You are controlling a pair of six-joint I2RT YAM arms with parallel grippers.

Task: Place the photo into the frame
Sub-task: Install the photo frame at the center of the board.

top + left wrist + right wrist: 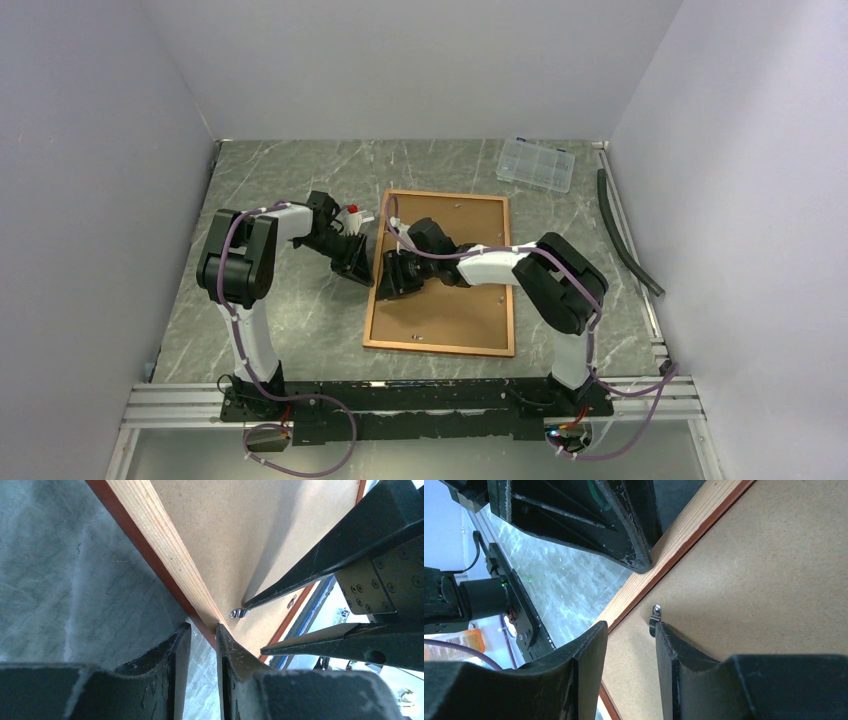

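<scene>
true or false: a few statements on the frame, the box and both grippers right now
1. The frame lies back side up on the table. True.
2. The clear compartment box sits on the frame. False: it stands on the table, apart from it.
3. The left gripper and right gripper are both at the frame's left edge. True.
4. The photo shows face up in the frame. False: only the brown backing board shows there.
5. The right gripper's jaws are shut tight. False: they stand apart, a metal tab by one fingertip.
</scene>
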